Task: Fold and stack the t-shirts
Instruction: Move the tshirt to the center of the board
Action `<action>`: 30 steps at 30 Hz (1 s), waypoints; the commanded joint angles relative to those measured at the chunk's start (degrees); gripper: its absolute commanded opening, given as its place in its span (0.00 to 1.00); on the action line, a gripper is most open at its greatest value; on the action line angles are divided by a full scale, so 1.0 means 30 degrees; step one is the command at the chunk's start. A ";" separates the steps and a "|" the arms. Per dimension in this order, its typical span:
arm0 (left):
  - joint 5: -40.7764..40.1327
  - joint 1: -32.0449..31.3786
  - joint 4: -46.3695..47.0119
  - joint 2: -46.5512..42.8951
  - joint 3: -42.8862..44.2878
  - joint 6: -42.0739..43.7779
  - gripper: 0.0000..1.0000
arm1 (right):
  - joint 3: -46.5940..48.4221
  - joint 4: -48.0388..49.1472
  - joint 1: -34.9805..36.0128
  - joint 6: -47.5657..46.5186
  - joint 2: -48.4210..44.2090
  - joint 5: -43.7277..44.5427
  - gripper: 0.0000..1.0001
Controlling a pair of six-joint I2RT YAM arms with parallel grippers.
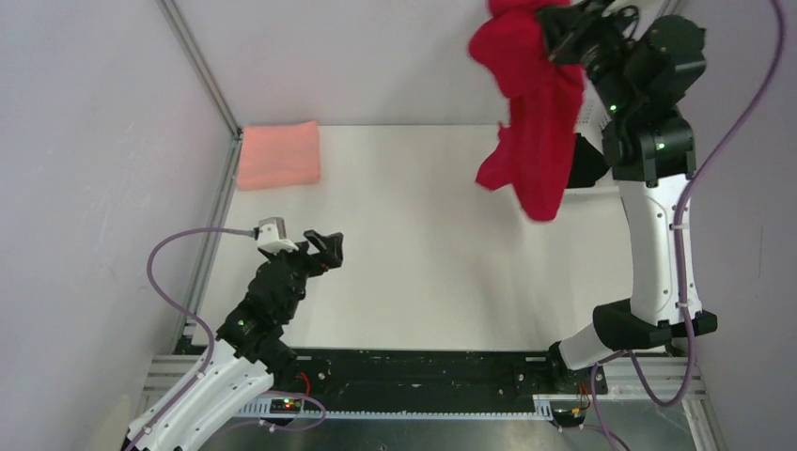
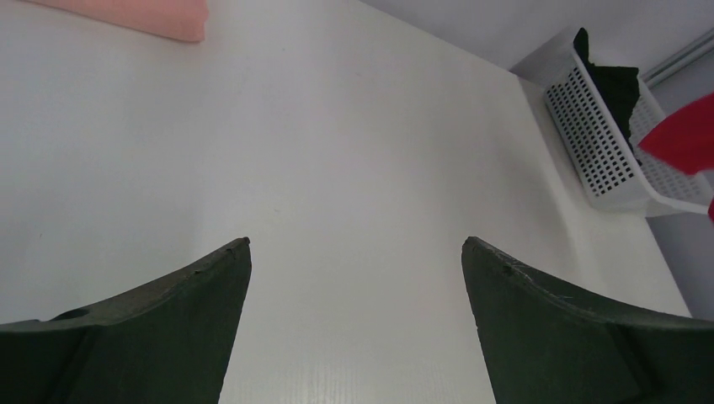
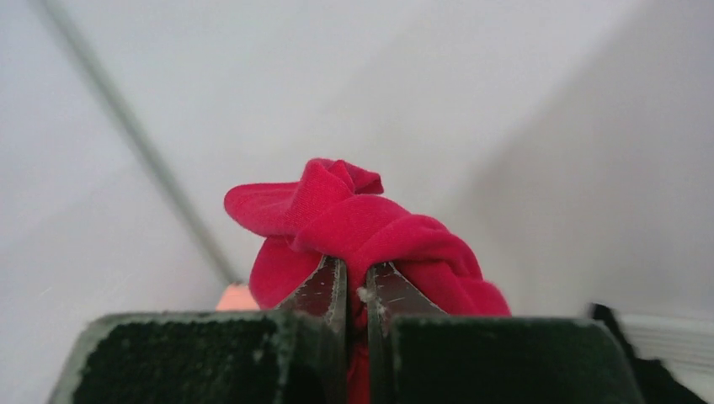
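My right gripper is shut on the bright red t-shirt and holds it high above the table's far right, the cloth hanging down in a bunch. In the right wrist view the red shirt is pinched between the jaws. The salmon-pink t-shirt lies folded at the far left corner of the table; its edge shows in the left wrist view. The black t-shirt lies in the basket. My left gripper is open and empty above the table's near left.
A white plastic mesh basket stands at the far right of the table, mostly hidden behind the right arm in the top view. A metal frame post runs along the left wall.
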 commanded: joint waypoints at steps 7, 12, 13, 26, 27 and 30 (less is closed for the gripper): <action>-0.0538 0.0082 -0.1766 -0.1547 -0.0429 -0.1158 0.98 | -0.3911 0.2330 0.4594 0.1809 -0.1736 -0.6364 0.00; -0.1292 0.0086 -0.2881 -0.2314 -0.0336 -0.1333 0.98 | -1.1111 0.5742 0.4496 0.4059 -0.5483 -0.6221 0.00; -0.1364 0.0083 -0.3028 -0.2363 -0.0385 -0.1386 0.98 | -1.4095 0.6011 0.4343 0.4678 -0.6105 -0.5337 0.00; 0.3499 0.3639 -0.1112 0.7085 0.2061 -0.2188 0.98 | -2.8708 0.0780 -0.2680 0.5689 -0.8125 -0.0760 0.92; 0.4127 0.4054 -0.0762 0.8700 0.2638 -0.2026 0.98 | -2.8666 0.0689 -0.2507 0.5657 -0.8665 0.0248 0.96; 0.5942 0.4858 0.1484 1.1873 0.4489 -0.1200 0.98 | -2.8486 0.0378 -0.1985 0.5497 -0.9616 0.4032 0.99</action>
